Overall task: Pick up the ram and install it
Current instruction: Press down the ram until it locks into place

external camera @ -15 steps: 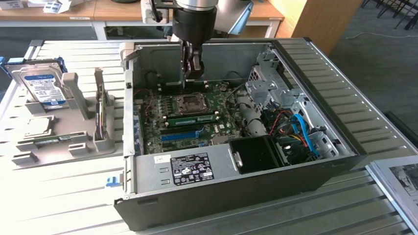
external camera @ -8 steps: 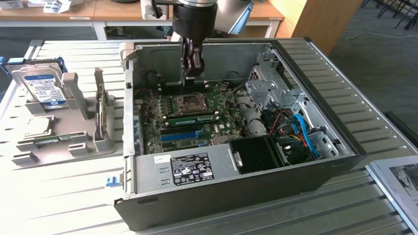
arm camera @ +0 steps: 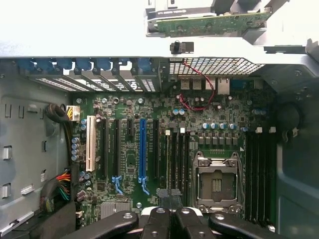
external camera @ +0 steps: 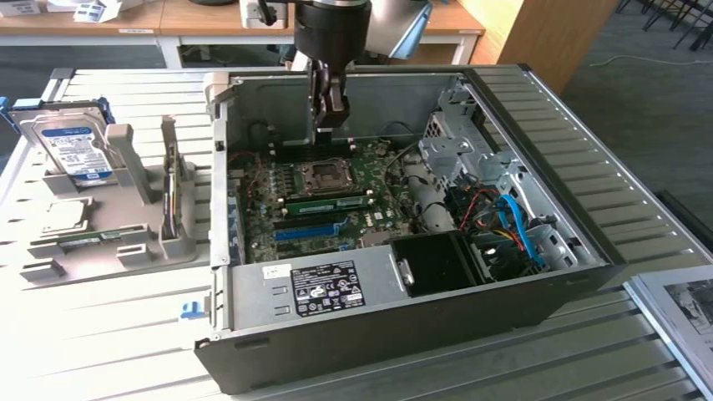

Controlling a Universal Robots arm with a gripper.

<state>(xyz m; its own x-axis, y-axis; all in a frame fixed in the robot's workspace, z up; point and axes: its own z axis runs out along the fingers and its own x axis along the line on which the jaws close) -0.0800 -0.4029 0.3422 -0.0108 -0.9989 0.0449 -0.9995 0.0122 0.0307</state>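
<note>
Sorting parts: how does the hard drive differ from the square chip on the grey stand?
The boxy silver hard drive stands propped on edge; the square silver processor chip lies flat. The drive is far larger than the chip. It carries a blue-white label; the chip shows bare metal. Both sit on the grey plastic stand.

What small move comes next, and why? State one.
Probably move the claw slightly right, away from the gray holder, to press in the ram: it hangs shut over the motherboard, while a ram stands in its slot there.
</note>
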